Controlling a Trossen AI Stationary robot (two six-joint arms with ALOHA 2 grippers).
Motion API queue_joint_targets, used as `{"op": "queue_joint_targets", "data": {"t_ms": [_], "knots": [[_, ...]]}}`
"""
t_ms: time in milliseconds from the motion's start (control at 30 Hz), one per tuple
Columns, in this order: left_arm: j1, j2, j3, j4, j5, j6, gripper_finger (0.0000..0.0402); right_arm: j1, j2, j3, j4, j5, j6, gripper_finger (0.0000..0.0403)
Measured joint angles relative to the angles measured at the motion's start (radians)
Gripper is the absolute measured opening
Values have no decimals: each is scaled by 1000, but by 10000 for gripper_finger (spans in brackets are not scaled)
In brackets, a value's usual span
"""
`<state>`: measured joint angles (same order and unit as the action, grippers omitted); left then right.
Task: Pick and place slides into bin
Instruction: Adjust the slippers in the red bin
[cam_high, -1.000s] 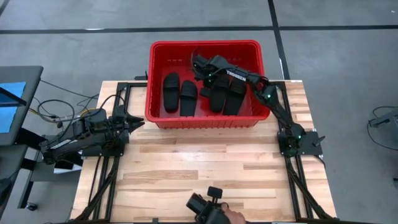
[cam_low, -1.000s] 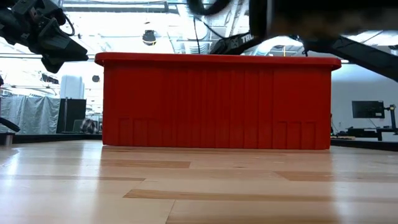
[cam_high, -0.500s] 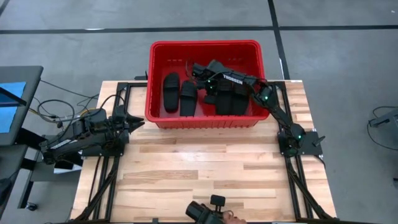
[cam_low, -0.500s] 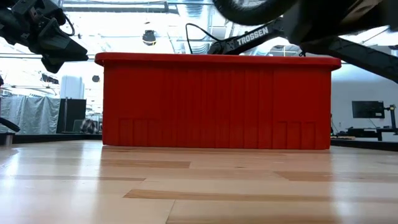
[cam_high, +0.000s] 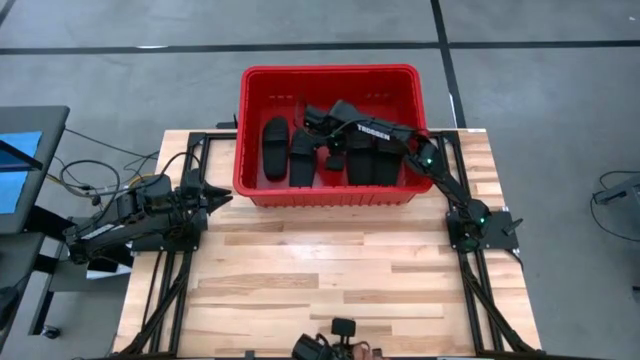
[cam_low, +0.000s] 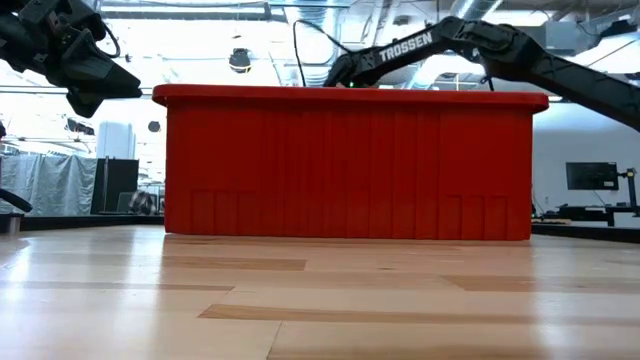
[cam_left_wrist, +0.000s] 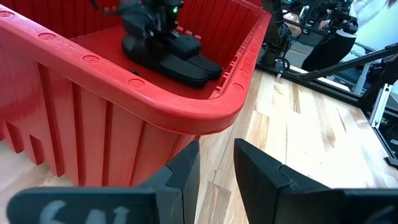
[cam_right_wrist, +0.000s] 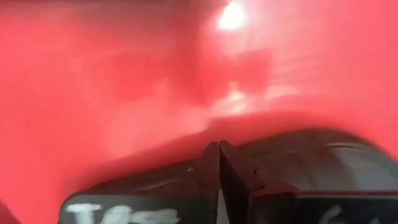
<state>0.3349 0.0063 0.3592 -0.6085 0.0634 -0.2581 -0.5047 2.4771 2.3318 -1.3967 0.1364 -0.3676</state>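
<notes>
The red bin (cam_high: 330, 70) stands at the table's far middle and fills the low view (cam_low: 350, 160). Inside lie four black slides: two at the left (cam_high: 272, 148) (cam_high: 302, 162) and two at the right (cam_high: 360, 160) (cam_high: 385, 160). My right gripper (cam_high: 306, 118) reaches into the bin over the far end of the second left slide. Its fingers are shut in the right wrist view (cam_right_wrist: 218, 163), with a dark shape (cam_right_wrist: 323, 162) beside them. My left gripper (cam_high: 222, 195) waits open (cam_left_wrist: 216, 165) outside the bin's near left corner (cam_left_wrist: 186, 106). My right gripper is shut low inside the bin, beside the far end of a left slide (cam_high: 300, 135). I cannot tell whether it touches the slide, because the arm covers the place from above and the bin wall hides it in the low view.
Bare wooden table (cam_high: 330, 270) lies between the bin and the near edge. A person's hand with a dark device (cam_high: 335, 348) shows at the near edge. Black frame rails (cam_high: 170, 270) (cam_high: 480, 280) run along both sides. A desk (cam_high: 25, 150) stands left of the table.
My right gripper has moved toward the table's near side inside the bin. The dark device at the near edge has drawn back a little.
</notes>
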Motion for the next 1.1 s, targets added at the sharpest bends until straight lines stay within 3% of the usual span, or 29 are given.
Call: {"op": "queue_joint_targets", "data": {"t_ms": [133,267,333,600,1100], "knots": [[0,0,0,0,0,0,89,-10,-49,0,91,60,-6,0],[0,0,0,0,0,0,89,-47,-97,2,148,236,-31,0],[0,0,0,0,0,0,89,-76,-104,2,144,266,-38,0],[0,0,0,0,0,0,89,-184,-102,1,72,205,-43,0],[0,0,0,0,0,0,89,-230,-101,-4,45,85,-112,0]]}}
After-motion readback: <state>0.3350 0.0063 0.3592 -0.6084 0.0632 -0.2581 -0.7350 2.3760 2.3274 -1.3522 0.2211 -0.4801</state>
